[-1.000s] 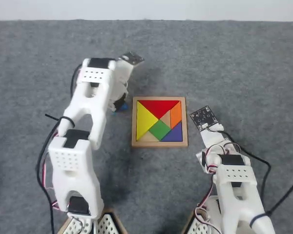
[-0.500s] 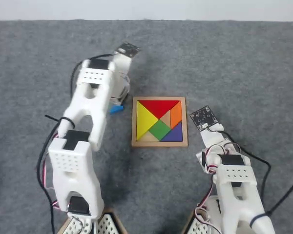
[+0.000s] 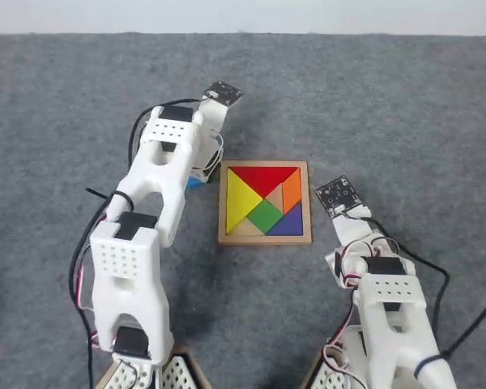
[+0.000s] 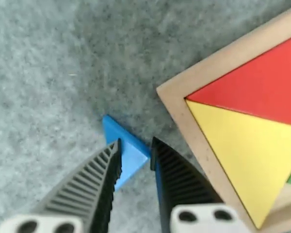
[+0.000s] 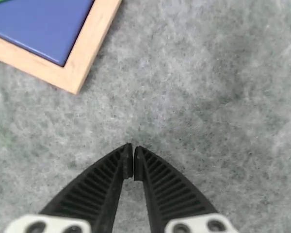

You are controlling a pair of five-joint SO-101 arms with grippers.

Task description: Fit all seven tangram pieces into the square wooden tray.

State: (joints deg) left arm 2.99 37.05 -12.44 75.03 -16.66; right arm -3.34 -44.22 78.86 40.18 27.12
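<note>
Left wrist view: the left gripper (image 4: 136,141) has its two fingers opening around a light blue triangle (image 4: 131,158), which lies on grey carpet (image 4: 48,73). Just beyond the fingertips is a corner of the square wooden tray (image 4: 177,104). Inside it sit a red triangle (image 4: 252,82), a yellow triangle (image 4: 237,155), a green square (image 3: 265,215), an orange piece (image 3: 292,193) and a dark blue triangle (image 5: 34,24). Two tan patches show between them. The right gripper (image 5: 133,160) has its fingers pressed together over carpet, with another tray corner ahead of the tips.
</note>
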